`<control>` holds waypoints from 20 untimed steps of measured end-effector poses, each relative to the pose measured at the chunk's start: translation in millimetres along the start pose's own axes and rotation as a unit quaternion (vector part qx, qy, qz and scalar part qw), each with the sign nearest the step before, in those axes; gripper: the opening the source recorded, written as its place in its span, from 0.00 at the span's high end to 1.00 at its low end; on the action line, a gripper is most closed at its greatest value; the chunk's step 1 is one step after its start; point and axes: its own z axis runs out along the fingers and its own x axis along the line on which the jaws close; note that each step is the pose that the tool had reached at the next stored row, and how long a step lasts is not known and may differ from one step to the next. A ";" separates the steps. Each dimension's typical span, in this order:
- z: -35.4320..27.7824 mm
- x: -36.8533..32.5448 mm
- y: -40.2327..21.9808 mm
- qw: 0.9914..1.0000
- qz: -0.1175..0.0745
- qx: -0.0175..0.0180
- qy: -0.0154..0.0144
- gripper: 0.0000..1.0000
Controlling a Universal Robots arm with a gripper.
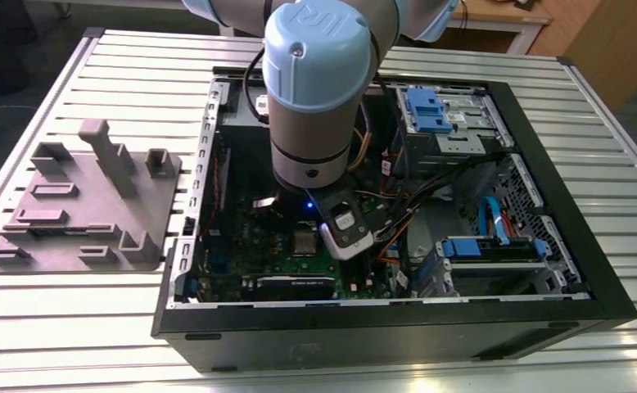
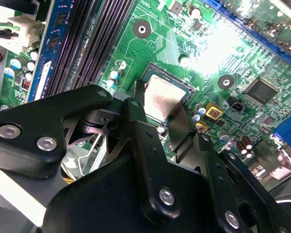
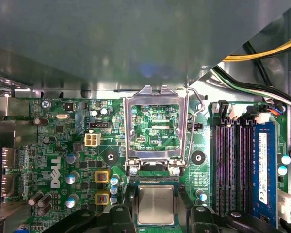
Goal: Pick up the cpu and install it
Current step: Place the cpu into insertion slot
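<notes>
Inside the open computer case (image 1: 580, 270), on the green circuit board (image 3: 53, 145), the socket (image 3: 131, 204) is the place to watch, and the cpu (image 3: 155, 205) already lies in it. The chip sits flat with its silver top up, and the dark border of the socket shows around its edges. The gripper (image 2: 158, 107) hangs right over the socket. Its black fingers (image 2: 136, 111) stand part shut, one on either side of the socket. In the first wrist view a strip of the socket border shows between each finger and the chip's silver top, but I judge the fingers part shut and still holding the chip. In the second wrist view one finger crosses in front of a corner of the chip, so whether it touches there I cannot tell. The metal hold-down frame (image 3: 157, 91) is hinged at one edge of the socket and is swung back off it, with bare board showing through its window. The memory slots (image 3: 228, 165) run beside the socket. The grey tray (image 1: 79, 205) rests on the table well apart from the socket, outside the case. By my reading the pick-up is done and the placing is not yet finished. The chip is not yet clamped, since nothing presses it down into the socket.
</notes>
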 end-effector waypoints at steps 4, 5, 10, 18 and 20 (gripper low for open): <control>-0.1 -0.1 -1.0 1.000 0.000 0.000 0.000 0.54; -0.2 -0.1 -1.5 1.000 0.000 0.000 0.000 0.54; 0.3 -0.1 -2.6 1.000 0.000 0.000 0.000 0.54; 0.3 -0.1 -2.7 1.000 0.000 0.000 0.000 0.55; 0.4 -0.1 -2.7 1.000 0.000 0.000 0.000 0.60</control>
